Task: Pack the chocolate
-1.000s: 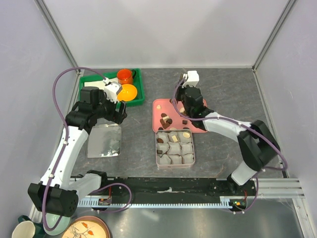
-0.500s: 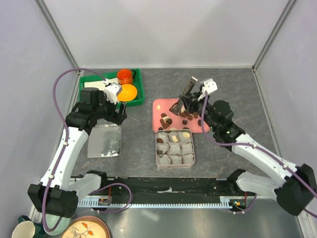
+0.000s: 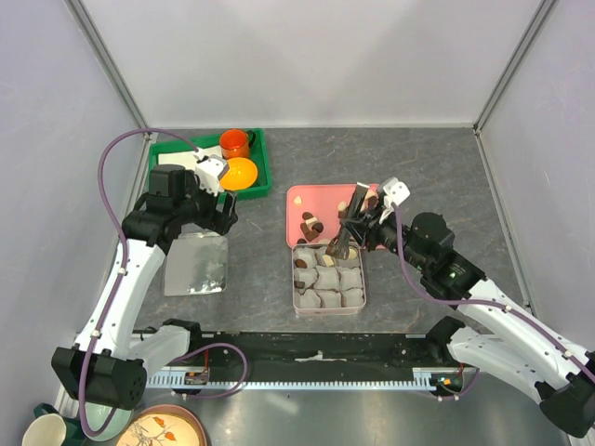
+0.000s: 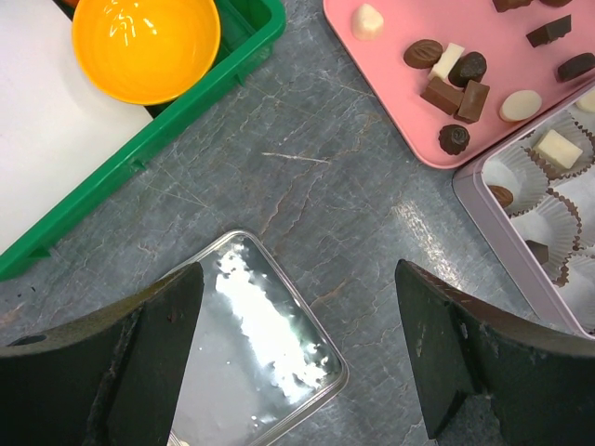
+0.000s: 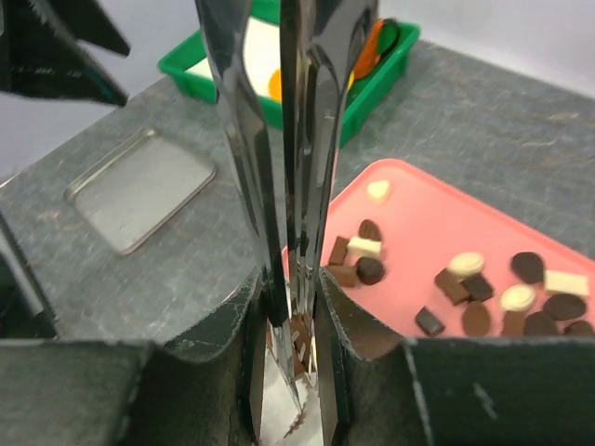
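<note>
Currently the right gripper [image 5: 296, 307], jaws clamped on tongs [image 5: 279, 139], hangs at the tin's [image 3: 363, 288] far edge beside the tray [image 3: 311, 197], where most chocolate [image 4: 458, 96] lies. Left gripper [image 4: 297, 279], jaws wide, hovers over the lid's [image 4: 242, 362] far edge.

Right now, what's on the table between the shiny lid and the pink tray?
Nothing. In the left wrist view only bare grey tabletop lies between the shiny lid and the pink tray. The top view shows the same gap.
</note>
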`<action>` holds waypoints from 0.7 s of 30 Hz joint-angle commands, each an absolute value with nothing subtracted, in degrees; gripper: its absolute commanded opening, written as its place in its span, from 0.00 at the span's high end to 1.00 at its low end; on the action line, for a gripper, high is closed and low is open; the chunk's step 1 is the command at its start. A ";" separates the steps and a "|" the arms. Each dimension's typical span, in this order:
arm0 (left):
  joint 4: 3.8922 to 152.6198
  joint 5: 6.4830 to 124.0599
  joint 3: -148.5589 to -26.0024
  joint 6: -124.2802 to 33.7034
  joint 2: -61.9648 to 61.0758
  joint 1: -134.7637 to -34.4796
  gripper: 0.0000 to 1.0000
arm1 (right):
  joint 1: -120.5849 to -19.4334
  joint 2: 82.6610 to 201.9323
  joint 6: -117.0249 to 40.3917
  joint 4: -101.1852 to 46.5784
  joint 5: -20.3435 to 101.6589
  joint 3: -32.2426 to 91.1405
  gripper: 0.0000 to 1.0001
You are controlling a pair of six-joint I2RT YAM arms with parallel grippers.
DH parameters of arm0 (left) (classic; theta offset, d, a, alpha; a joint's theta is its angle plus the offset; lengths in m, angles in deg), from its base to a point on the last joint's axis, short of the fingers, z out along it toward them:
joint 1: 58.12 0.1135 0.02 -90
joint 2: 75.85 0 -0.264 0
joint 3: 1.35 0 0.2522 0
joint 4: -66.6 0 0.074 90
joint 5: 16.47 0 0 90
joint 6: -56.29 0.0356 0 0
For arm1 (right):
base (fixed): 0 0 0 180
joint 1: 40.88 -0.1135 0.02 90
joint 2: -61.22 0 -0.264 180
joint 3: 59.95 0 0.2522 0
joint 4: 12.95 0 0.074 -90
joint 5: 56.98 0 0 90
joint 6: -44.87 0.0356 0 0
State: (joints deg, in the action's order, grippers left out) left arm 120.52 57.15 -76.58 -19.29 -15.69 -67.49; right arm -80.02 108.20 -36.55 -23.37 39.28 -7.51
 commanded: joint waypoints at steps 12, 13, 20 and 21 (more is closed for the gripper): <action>120.44 57.01 -77.78 -17.80 -16.09 -67.26 0.09 | -84.74 109.73 -34.14 -22.58 41.37 -11.56 0.73; 120.44 57.10 -77.78 -17.71 -16.26 -67.26 0.09 | -84.83 109.91 -34.06 -22.06 41.19 -11.73 0.71; 120.53 57.36 -77.69 -17.10 -16.17 -67.26 0.09 | -85.09 111.49 -33.62 -20.82 40.58 -12.17 0.61; 120.53 57.36 -77.60 -17.01 -16.26 -67.26 0.09 | -85.09 111.49 -33.53 -20.65 40.49 -12.08 0.60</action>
